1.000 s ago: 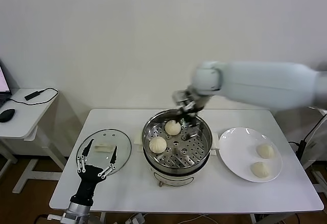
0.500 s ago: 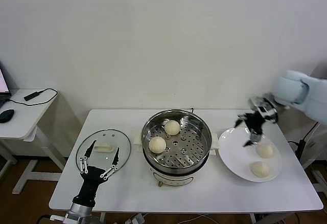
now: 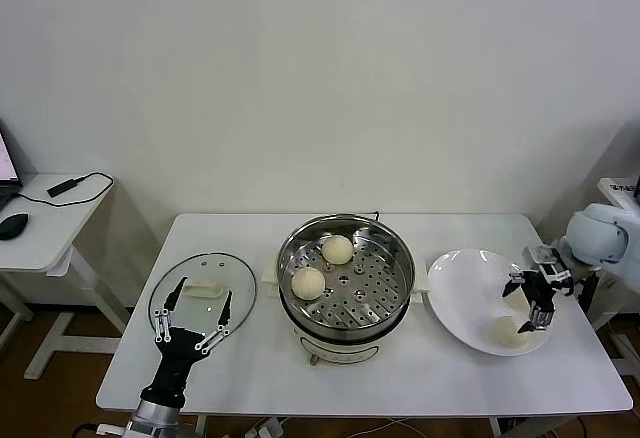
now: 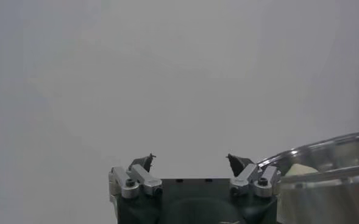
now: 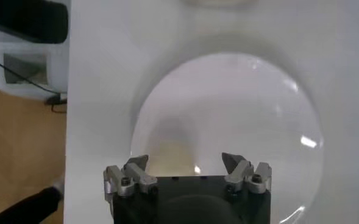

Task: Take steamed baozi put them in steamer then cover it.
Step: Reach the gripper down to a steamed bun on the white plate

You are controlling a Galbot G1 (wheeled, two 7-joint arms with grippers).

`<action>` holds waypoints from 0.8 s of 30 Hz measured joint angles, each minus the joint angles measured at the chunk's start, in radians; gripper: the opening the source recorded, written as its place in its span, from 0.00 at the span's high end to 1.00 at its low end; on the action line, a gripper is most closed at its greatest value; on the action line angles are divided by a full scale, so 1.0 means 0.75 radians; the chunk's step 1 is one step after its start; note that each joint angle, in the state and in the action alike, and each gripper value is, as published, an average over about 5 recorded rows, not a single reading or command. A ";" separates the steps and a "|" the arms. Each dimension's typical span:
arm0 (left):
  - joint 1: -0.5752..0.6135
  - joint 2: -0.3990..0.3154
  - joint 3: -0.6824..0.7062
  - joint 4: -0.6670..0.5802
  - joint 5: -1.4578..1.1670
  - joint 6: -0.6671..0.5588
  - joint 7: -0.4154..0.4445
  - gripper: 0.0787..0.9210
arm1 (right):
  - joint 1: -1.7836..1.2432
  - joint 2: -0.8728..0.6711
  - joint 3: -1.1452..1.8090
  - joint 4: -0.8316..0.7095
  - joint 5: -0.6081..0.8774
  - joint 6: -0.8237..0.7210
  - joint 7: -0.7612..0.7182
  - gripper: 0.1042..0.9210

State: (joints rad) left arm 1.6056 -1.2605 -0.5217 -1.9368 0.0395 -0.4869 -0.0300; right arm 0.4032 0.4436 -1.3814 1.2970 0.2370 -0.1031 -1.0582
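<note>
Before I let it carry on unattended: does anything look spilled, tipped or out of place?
Nothing stands out. Two baozi sit on the tray of the upright steamer, the cover lies flat on the table beside it, and the open right pincer is down at the plate over the remaining buns.

**No words or numbers to read**

No letters, numbers, brand names or signs could be read anywhere. Nothing was printed on the steamer [image 3: 346, 273], the cover [image 3: 203, 292], the white plate [image 3: 470, 298] or the table [image 3: 420, 368]. No label was seen on the side desk [image 3: 45, 223]. The wall was plain in every view.
</note>
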 measured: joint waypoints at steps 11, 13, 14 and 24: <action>0.003 -0.003 -0.010 0.006 0.000 -0.005 -0.001 0.12 | -0.187 0.040 0.118 -0.102 -0.064 0.012 0.028 0.12; 0.003 -0.004 -0.012 0.007 0.000 -0.005 -0.001 0.12 | -0.209 0.049 0.133 -0.116 -0.071 0.013 0.031 0.12; 0.003 -0.004 -0.013 0.007 0.000 -0.005 -0.001 0.12 | -0.219 0.053 0.141 -0.122 -0.074 0.014 0.032 0.12; 0.000 -0.006 -0.019 0.010 0.000 -0.005 -0.003 0.12 | -0.287 0.096 0.194 -0.176 -0.089 0.021 0.040 0.19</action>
State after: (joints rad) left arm 1.6059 -1.2652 -0.5361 -1.9297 0.0398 -0.4906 -0.0319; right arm 0.1878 0.5154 -1.2357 1.1648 0.1703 -0.0873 -1.0282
